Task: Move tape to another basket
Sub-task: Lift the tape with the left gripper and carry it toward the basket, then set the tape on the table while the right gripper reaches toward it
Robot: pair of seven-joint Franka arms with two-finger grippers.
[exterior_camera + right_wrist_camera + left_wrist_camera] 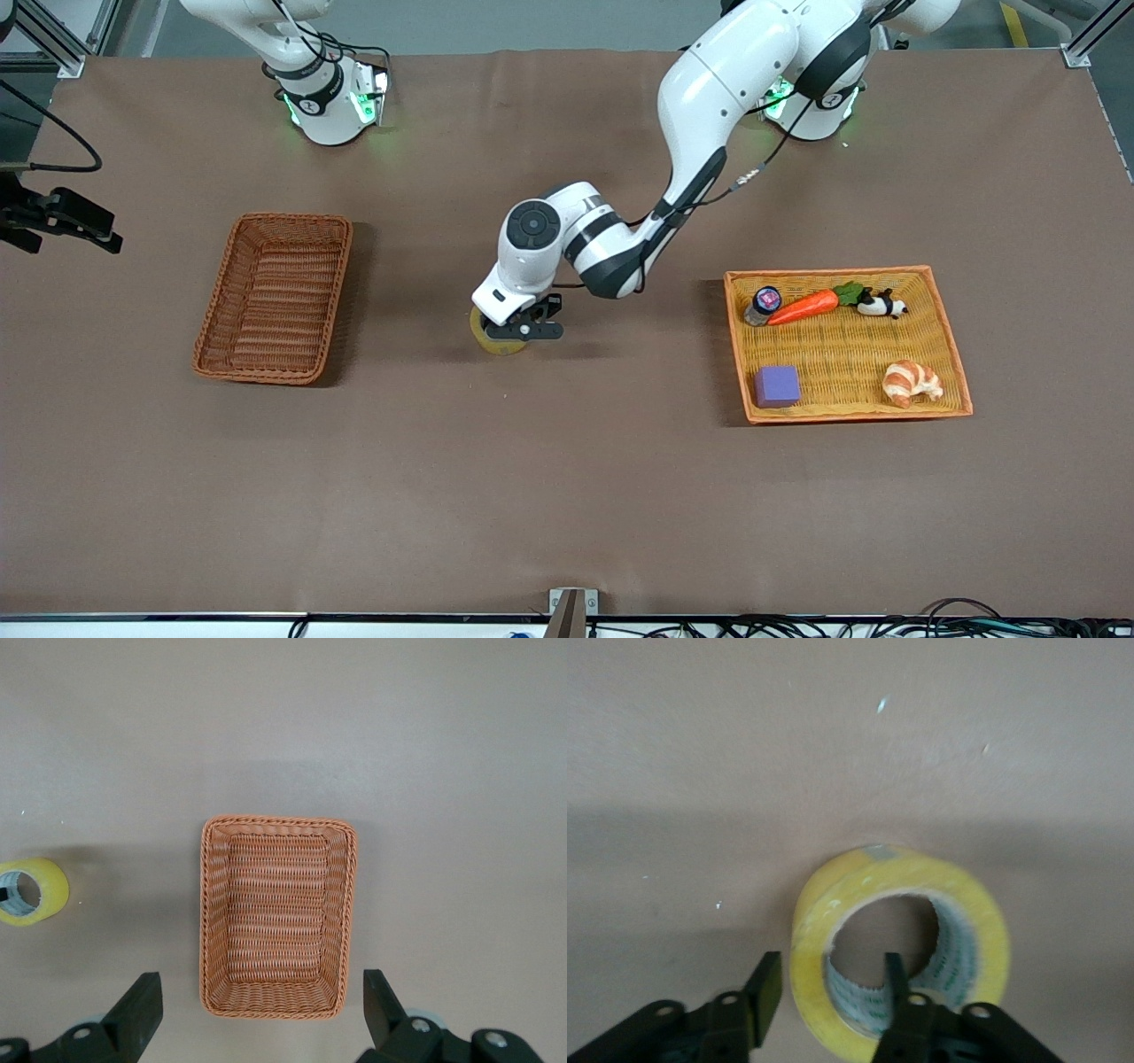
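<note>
Nearest the front camera on the brown counter (567,496), a flat orange-yellow tray (957,390) sits toward the left arm's end; in it lie a purple block (777,386) and a croissant (911,383), and, farther from the camera, a small dark-capped jar (763,304), a toy carrot (804,307) and a black-and-white figure (880,306). At mid-counter, between the tray and the basket, the tape (493,340) lies on the counter surface, its wide hole tilted toward the left wrist camera. The left tool (524,332) is down at the tape, its fingers (764,992) spread astride one wall of the roll: one finger stands outside the yellow band, the other inside the hole; whether the pads touch the wall cannot be told. Toward the right arm's end, the basket (217,350), reddish-brown and rectangular with raised sides, rests well apart from the tape. The right tool (261,1014) hangs high over the basket with its fingers spread wide and nothing between them; the right arm waits.
</note>
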